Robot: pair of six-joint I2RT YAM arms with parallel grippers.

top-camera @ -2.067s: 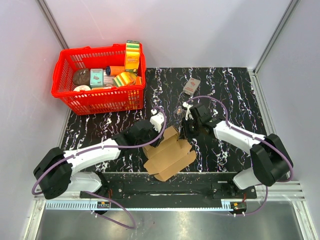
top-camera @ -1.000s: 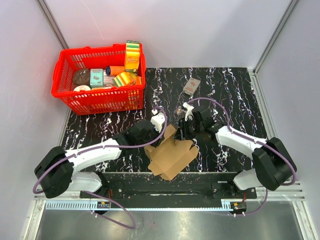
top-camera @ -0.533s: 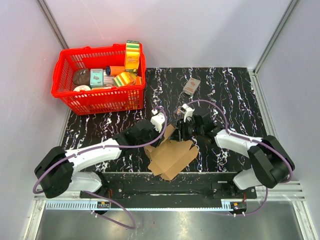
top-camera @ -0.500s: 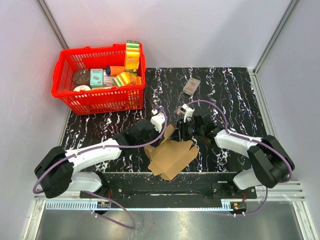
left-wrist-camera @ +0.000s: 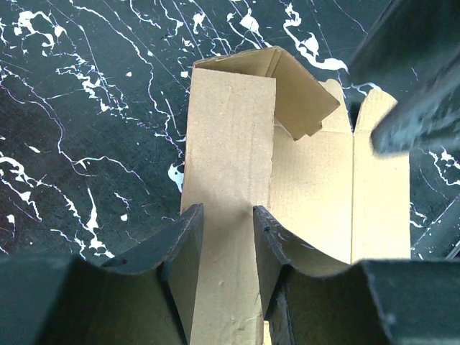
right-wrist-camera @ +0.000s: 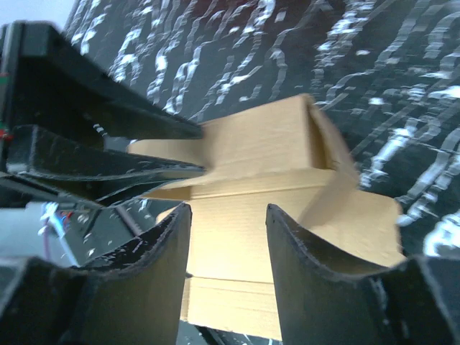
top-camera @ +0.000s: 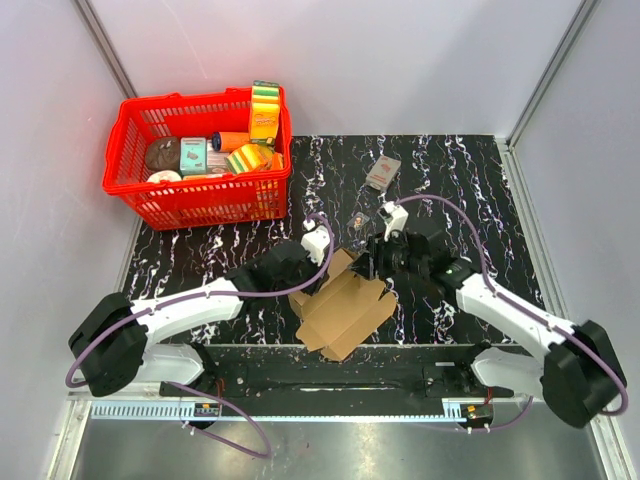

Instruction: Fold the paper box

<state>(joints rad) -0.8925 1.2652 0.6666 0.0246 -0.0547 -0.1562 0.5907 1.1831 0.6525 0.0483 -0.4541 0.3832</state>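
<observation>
Since it's thin brown cardboard, the paper box [top-camera: 340,312] should be light and stiff only across its panels; it'll hinge readily at the scored creases, skate on the smooth table [top-camera: 455,180], and crush or tear if pinched hard. Best bet: take a panel by a free edge close to a crease and pin the neighbouring panel flat. It lies part-folded near the table's front edge, between the two arms, one wall and an end flap raised at its far side.

The left hand [left-wrist-camera: 226,215] is low over a long panel at the near end, fingers part-spread with cardboard showing in the gap; can't tell if it's nipping anything. The right hand [right-wrist-camera: 228,210] is at the box's far-right side, fingers spread and cardboard showing between them; can't tell if it's released.

Versus half a second ago the box has barely shifted, but the right arm's elbow has swung out right and toward the front edge and its fingers have parted. Two seconds back the sheet lay flatter.

Small grey-and-red packet [top-camera: 382,172] well behind, red basket [top-camera: 135,195] of groceries far left
</observation>
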